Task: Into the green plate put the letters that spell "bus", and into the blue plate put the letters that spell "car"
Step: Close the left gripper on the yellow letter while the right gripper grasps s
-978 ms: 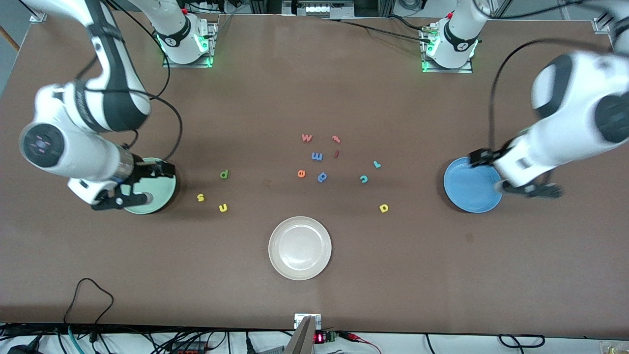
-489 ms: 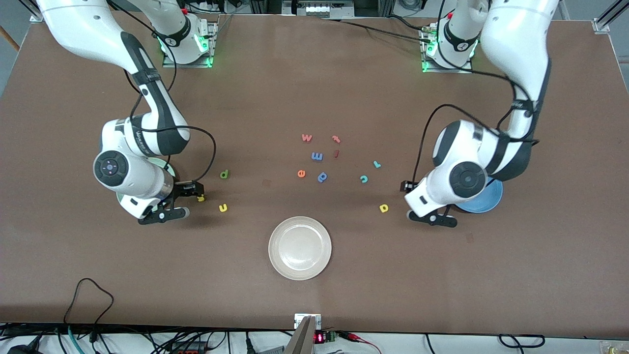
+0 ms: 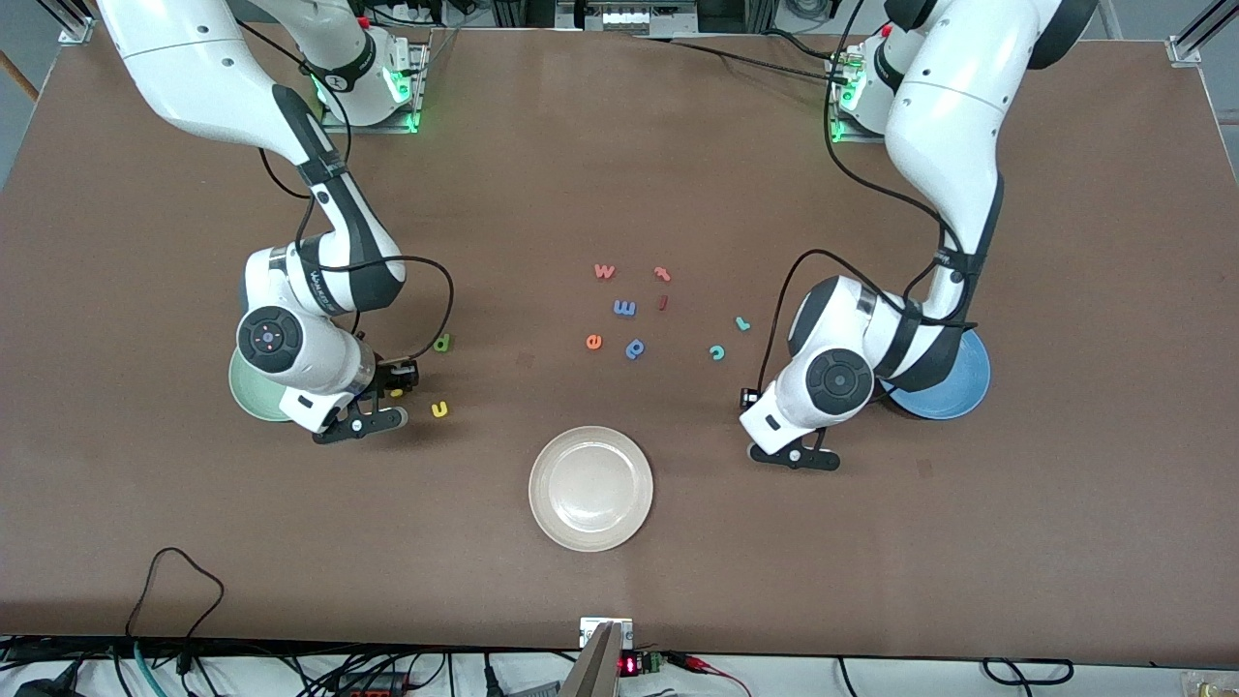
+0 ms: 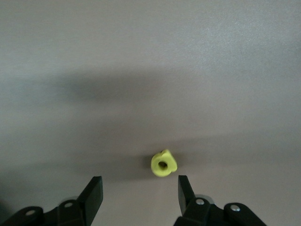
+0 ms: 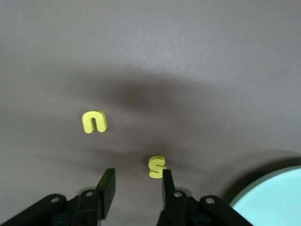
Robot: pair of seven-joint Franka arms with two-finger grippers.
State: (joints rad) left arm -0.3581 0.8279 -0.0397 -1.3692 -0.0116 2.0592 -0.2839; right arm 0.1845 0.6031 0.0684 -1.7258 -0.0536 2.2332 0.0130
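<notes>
My right gripper (image 3: 380,399) (image 5: 137,181) hangs low and open over the table beside the green plate (image 3: 250,395) (image 5: 275,195). The yellow "s" (image 5: 157,166) (image 3: 395,391) lies just off one fingertip, not between the jaws. The yellow "u" (image 5: 94,121) (image 3: 439,409) and the olive "b" (image 3: 441,342) lie close by. My left gripper (image 3: 770,426) (image 4: 139,187) is open over the yellow "a" (image 4: 163,164), which the hand hides in the front view. The teal "c" (image 3: 716,352) and teal "r" (image 3: 742,323) lie toward the middle. The blue plate (image 3: 958,387) is half under the left arm.
A cream plate (image 3: 590,489) sits nearer the front camera, mid-table. In the middle lie an orange "e" (image 3: 593,341), a blue "p" shape (image 3: 635,348), a blue "m" (image 3: 624,308), a red "w" (image 3: 604,271) and two small red letters (image 3: 662,274).
Both arms have swung from over their plates toward the middle and come down, the right to the "s", the left to the "a". Both pairs of jaws have narrowed.
</notes>
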